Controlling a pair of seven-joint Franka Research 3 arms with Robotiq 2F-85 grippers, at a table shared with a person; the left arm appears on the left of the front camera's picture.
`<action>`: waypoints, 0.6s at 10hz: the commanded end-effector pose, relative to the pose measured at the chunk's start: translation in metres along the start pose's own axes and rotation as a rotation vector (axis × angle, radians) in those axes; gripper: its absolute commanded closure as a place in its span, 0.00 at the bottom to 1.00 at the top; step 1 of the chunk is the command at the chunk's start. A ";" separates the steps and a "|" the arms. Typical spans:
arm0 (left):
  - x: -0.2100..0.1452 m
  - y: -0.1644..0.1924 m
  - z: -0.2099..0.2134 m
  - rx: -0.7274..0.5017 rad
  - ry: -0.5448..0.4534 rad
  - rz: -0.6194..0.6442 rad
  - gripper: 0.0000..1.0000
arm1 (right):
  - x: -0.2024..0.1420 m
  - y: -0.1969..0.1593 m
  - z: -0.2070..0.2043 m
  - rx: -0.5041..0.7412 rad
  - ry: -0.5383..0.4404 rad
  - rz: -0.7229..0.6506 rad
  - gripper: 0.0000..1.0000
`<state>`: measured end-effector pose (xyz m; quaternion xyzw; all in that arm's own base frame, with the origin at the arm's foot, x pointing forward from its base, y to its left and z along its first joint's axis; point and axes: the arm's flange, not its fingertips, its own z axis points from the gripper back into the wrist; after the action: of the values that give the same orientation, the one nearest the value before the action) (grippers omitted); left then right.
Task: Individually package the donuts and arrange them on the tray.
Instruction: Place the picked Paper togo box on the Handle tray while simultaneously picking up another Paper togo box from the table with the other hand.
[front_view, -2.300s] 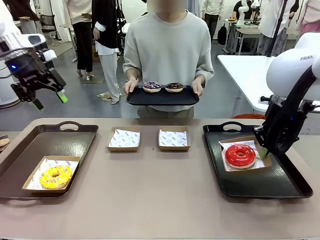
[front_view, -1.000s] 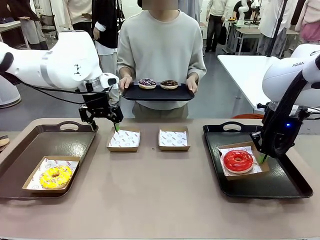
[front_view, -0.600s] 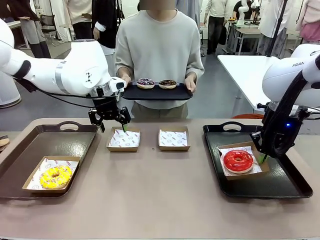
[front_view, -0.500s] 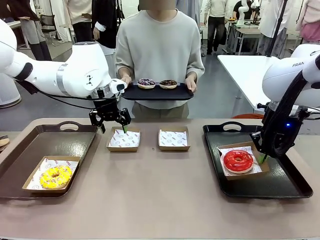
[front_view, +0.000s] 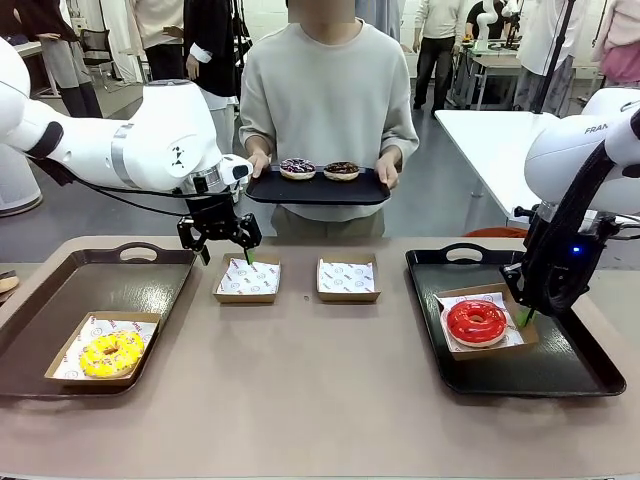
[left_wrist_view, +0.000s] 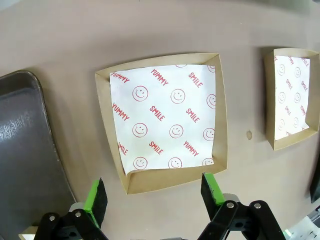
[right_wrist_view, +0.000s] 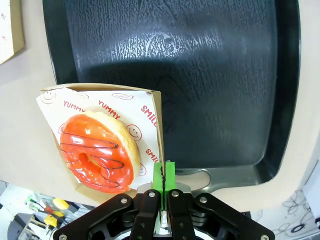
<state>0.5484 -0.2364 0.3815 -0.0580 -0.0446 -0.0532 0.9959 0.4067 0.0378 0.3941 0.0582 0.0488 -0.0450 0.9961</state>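
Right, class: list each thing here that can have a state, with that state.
left tool: open, above left middle box.
right tool: shut on red donut's box.
yellow donut: boxed, on left tray.
red donut: boxed, on right tray.
purple donut, brown donut: unboxed, on held tray.
left middle box, right middle box: empty.

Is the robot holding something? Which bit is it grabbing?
Yes. The right gripper pinches the side wall of the cardboard box with the red donut in it. The left gripper is open and holds nothing.
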 end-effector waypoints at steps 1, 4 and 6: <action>-0.002 0.000 0.004 -0.002 0.007 0.000 0.02 | -0.002 0.000 0.002 -0.002 -0.005 -0.004 0.99; -0.002 0.000 0.004 -0.002 0.007 0.000 0.02 | -0.002 0.000 0.002 -0.002 -0.005 -0.004 0.99; 0.000 0.000 0.000 0.000 0.000 0.000 0.02 | -0.002 -0.001 -0.007 -0.023 0.004 0.022 0.99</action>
<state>0.5484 -0.2364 0.3814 -0.0580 -0.0444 -0.0532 0.9959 0.4065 0.0379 0.3925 0.0568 0.0507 -0.0438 0.9961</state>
